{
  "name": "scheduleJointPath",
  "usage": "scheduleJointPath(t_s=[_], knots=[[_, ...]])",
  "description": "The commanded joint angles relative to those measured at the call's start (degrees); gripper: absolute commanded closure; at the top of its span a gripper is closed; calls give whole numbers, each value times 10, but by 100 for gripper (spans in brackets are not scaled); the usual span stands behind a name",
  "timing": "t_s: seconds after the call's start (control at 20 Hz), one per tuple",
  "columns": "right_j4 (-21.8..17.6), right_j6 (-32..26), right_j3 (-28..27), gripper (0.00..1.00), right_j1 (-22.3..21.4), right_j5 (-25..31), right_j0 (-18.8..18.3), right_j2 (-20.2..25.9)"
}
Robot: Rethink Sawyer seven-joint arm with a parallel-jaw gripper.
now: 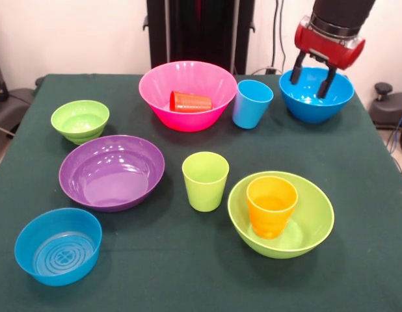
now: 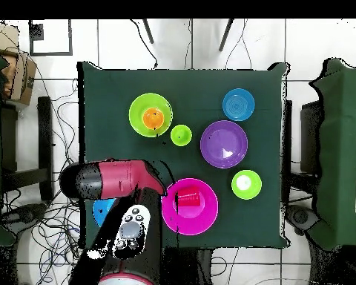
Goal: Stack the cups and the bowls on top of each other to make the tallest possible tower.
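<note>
Taking the large pink bowl [image 1: 188,94] as the landmark and reading the front view from left to right: well to its left sits the small lime green bowl [image 1: 80,119], upright and empty. Nearer the camera than that lies the large purple bowl [image 1: 112,171], and nearer again, at the table's front left, the small blue bowl [image 1: 58,246] with its ringed base showing through.

Inside the large pink bowl the red cup [image 1: 190,101] lies on its side, its long axis running left to right across the bowl floor. In front of the pink bowl, well apart, the lime green cup [image 1: 205,181] stands upright alone on the green table cloth [image 1: 357,273]. Just beside the pink bowl's right rim stands the light blue cup [image 1: 252,103].

Front right of the landmark is the start of the tower: the orange cup [image 1: 271,206] upright inside the large lime green bowl [image 1: 281,214].

Far right, level with the pink bowl, is the large blue bowl [image 1: 317,94]. The gripper [image 1: 313,80] hangs in front of it, fingers spread apart, holding nothing. The bowl therefore lies behind the pincer, and I judge the next move to be a pinch on its wall, then a carry to the orange cup.
</note>
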Motion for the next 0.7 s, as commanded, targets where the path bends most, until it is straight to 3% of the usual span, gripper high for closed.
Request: scheduleJointPath(t_s=[0.05, 0.4, 0.7], knots=[[-25, -82, 43, 0, 8, 39, -22, 110], [-33, -63, 49, 0, 21, 12, -32, 122], [-46, -86, 54, 0, 44, -17, -58, 158]])
